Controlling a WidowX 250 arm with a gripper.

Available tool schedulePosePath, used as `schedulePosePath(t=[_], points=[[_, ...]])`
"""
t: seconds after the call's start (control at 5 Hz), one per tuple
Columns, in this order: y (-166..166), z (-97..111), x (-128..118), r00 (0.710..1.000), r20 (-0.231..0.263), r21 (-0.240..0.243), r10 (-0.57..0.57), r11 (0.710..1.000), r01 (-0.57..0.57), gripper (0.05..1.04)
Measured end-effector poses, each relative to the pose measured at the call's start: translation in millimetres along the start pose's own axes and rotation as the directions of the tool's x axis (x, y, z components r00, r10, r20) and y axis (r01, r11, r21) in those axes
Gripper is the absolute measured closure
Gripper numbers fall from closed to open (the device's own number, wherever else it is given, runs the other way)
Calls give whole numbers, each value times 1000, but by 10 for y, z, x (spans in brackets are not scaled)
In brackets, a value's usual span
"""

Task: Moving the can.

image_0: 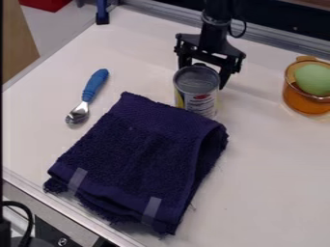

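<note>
The gripper (205, 72) is at the upper middle, just behind the can, with its fingers apart. Its right finger shows beside the can's upper right side; the lower part of the left one is hidden behind the can. An upright can (197, 94) with a grey top and a printed label stands at the upper edge of the folded dark blue towel (138, 154). The towel hides part of the can's base. Whether the fingers touch the can is unclear.
A spoon (89, 96) with a blue handle lies left of the towel. At the right edge, an orange transparent pot (303, 100) holds a green egg-shaped object (314, 79). Metal rails (280, 47) border the white table (270, 193) at the back.
</note>
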State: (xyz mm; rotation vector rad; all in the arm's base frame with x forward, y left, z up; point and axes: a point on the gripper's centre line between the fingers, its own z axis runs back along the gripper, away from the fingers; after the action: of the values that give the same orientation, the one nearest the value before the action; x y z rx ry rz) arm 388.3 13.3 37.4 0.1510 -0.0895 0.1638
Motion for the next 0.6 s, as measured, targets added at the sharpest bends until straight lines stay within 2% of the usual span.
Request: schedulePosePath(t=[0.2, 0.4, 0.6], points=[[8, 90, 134, 998, 44, 2, 35, 999, -35, 83], [34, 97, 176, 994, 67, 7, 91, 996, -91, 84], [-3, 217, 142, 990, 98, -17, 102, 995, -101, 83]])
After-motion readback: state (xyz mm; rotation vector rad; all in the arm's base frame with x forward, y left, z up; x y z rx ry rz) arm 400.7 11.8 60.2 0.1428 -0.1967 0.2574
